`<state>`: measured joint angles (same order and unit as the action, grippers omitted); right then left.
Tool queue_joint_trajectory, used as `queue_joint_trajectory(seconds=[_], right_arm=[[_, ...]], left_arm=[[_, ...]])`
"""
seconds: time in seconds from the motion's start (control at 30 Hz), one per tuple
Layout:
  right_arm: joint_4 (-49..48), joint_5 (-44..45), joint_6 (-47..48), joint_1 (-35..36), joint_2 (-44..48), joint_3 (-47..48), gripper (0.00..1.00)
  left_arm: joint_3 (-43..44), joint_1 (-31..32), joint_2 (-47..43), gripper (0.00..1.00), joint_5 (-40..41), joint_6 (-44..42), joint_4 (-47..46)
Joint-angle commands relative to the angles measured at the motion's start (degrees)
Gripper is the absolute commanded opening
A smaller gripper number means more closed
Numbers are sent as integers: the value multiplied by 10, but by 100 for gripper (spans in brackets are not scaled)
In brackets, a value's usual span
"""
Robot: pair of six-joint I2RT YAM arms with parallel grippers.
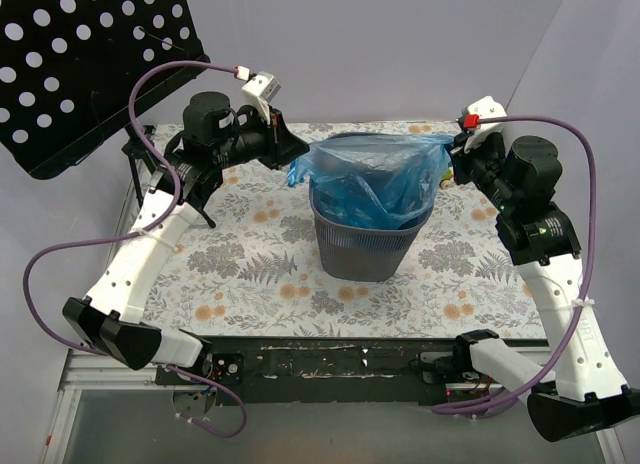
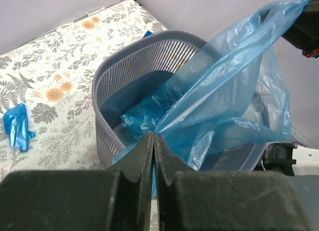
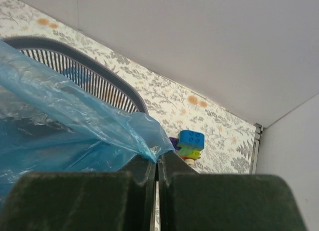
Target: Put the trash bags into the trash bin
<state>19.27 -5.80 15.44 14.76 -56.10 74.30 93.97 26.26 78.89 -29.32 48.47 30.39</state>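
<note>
The blue translucent trash bag [image 1: 372,174] hangs stretched over the mouth of the grey mesh trash bin [image 1: 365,252], its lower part inside. My left gripper [image 1: 298,156] is shut on the bag's left edge, above the rim. The left wrist view shows its jaws [image 2: 153,138] pinching blue film [image 2: 224,81] above the bin [image 2: 130,66]. My right gripper [image 1: 449,150] is shut on the bag's right corner. In the right wrist view its tips [image 3: 158,160] clamp a fold of the bag [image 3: 60,121] beside the bin's rim [image 3: 117,89].
A black perforated music stand [image 1: 90,64] rises at the back left. A small crumpled scrap of blue plastic [image 2: 17,126] lies on the floral cloth [image 1: 250,274] left of the bin. A multicoloured toy-brick car [image 3: 190,144] sits behind the right gripper.
</note>
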Motion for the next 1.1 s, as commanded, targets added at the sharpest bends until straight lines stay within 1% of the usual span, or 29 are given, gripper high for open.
queue_joint_trajectory(seconds=[0.0, 0.1, 0.27, 0.33, 0.47, 0.6, 0.7, 0.8, 0.9, 0.97, 1.07], right_arm=[[16, 19, 15, -11, -7, 0, 1], [19, 17, 17, -19, -32, 19, 1], [42, 23, 45, -40, -83, 58, 1], [38, 15, 51, -53, -100, 61, 1], [67, -11, 71, -62, -145, 88, 1], [47, -13, 97, -66, -154, 68, 1], [46, -18, 107, -68, -165, 59, 1], [56, -32, 110, -70, -176, 60, 8], [77, -40, 114, -72, -183, 56, 14], [96, -51, 115, -77, -184, 50, 17], [111, -73, 102, -86, -183, 33, 18]], left_arm=[[-3, -3, 7, 0, -1, 8, -47], [27, -10, 58, 0, 29, -8, -68], [94, -31, 129, 0, 19, -23, -74], [99, -33, 154, 0, 31, -34, -83], [123, -37, 206, 0, 45, -65, -80], [127, -41, 243, 0, 60, -79, -100], [144, -46, 268, 0, 59, -72, -90], [140, -53, 275, 0, 38, -61, -79], [119, -60, 260, 0, 16, -59, -61], [82, -64, 240, 0, 3, -59, -58], [32, -69, 207, 0, -17, -62, -58]])
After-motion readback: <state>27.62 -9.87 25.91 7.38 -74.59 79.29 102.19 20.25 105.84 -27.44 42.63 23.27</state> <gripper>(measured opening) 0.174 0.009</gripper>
